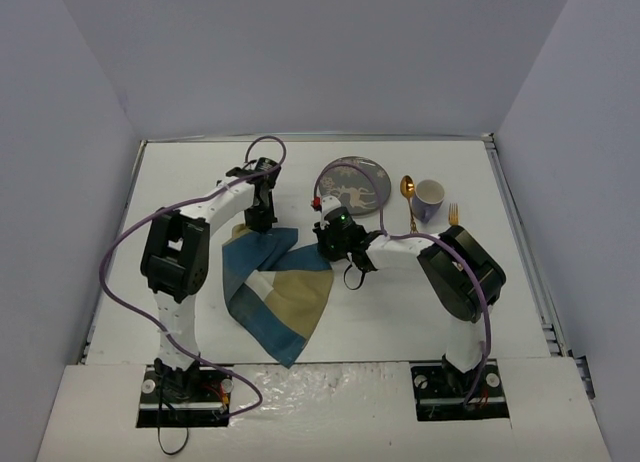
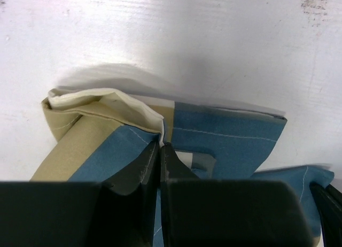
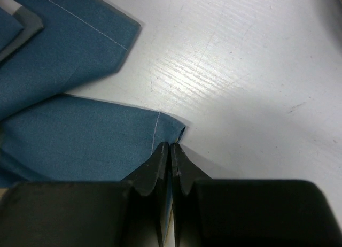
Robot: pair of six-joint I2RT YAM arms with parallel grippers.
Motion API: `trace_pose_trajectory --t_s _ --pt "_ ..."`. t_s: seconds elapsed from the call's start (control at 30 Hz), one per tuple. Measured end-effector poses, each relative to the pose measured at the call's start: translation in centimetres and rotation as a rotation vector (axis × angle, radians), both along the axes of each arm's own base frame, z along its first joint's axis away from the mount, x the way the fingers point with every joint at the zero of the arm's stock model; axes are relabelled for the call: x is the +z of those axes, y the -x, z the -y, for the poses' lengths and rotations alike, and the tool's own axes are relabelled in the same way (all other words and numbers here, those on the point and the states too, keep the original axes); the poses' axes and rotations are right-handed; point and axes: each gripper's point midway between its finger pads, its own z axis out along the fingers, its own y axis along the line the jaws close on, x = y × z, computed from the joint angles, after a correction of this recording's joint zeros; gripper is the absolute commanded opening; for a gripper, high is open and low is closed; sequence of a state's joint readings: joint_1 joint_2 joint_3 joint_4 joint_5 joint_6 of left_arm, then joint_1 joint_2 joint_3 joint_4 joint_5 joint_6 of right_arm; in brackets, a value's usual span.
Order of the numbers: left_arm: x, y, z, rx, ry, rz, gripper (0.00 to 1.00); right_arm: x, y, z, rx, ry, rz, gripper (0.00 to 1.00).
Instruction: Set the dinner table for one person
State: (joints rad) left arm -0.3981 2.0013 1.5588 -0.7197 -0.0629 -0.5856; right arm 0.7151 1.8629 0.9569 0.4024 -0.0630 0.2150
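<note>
One crumpled blue-and-tan checked placemat point(image 1: 275, 292) lies mid-way across the white dinner table point(image 1: 180, 182), with the left gripper point(image 2: 161, 146) closed on its 12 o'clock corner and the right gripper point(image 3: 171, 146) clamped on its 2 o'clock edge. One grey patterned plate point(image 1: 352, 184) sits at 12 o'clock, with one gold spoon point(image 1: 408, 197), one lilac mug point(image 1: 428, 195) and one gold fork point(image 1: 453, 215) lined up toward 2 o'clock. Plain pale walls point(image 1: 300, 52) box in the matte surface on three sides.

A crumpled blue-and-tan placemat point(image 1: 275, 302) lies near a patterned plate point(image 1: 362, 178), gold spoon point(image 1: 408, 198), cup point(image 1: 429, 196) and fork point(image 1: 453, 215).
</note>
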Motion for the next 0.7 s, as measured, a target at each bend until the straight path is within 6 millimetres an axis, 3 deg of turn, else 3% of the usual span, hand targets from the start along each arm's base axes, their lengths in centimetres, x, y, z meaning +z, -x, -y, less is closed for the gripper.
trace_pose_trajectory --t_s 0.13,0.27,0.43,0.53,0.6,0.7 --pt "1.8 1.2 -1.2 0.002 -0.018 0.036 0.0 -0.1 -0.2 0.3 -0.019 0.011 0.006 0.0" --pt "5.3 3.3 -3.2 0.016 -0.02 0.105 0.0 0.0 -0.6 1.1 -0.061 0.032 0.013 0.0" --pt "9.7 8.1 -8.9 0.124 -0.025 0.222 0.0 0.0 -0.8 3.5 -0.155 0.09 0.009 0.0" --pt "9.7 12.3 -12.3 0.215 -0.045 0.24 0.02 -0.1 -0.5 5.3 -0.213 0.122 -0.006 0.0" --pt "9.1 15.3 -13.9 0.268 -0.052 0.238 0.16 -0.1 -0.3 6.4 -0.245 0.138 -0.016 0.0" --pt "7.4 18.9 -14.7 0.31 -0.049 0.205 0.68 -0.2 0.0 7.4 -0.28 0.152 -0.029 0.0"
